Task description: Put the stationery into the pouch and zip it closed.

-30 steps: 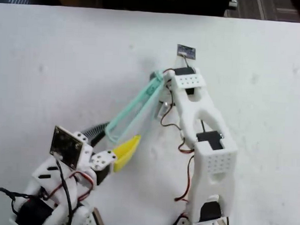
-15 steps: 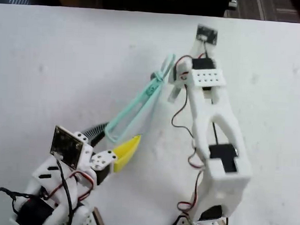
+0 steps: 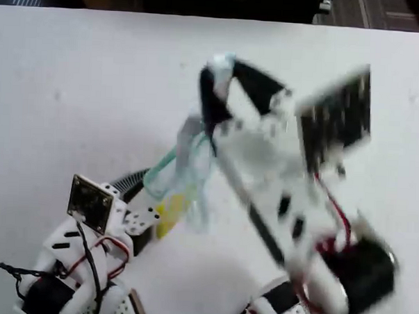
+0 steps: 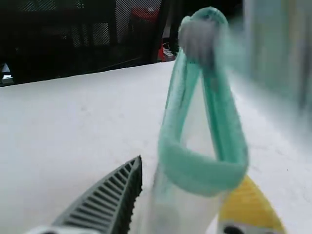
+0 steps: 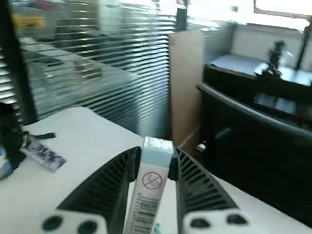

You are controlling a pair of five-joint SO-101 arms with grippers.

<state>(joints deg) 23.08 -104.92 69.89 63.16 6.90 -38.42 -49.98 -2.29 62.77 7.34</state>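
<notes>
My left gripper at the lower left is shut on the near edge of the clear pouch with a teal rim. In the left wrist view the pouch stands open between the grey finger and the yellow finger. Above the pouch's far end, my right gripper is motion-blurred. It is shut on a white stationery stick with a pale blue end. In the right wrist view the stick sits upright between the ribbed black fingers of that gripper.
White table stretches to the left and far side. The right arm's body slants across the right half of the table, with red wires hanging from it. The table's far edge borders a dark floor.
The right arm has swung up and tilted hard, so its wrist camera now faces the room. The pouch's far end has shifted and blurred with it. The left arm has stayed put.
</notes>
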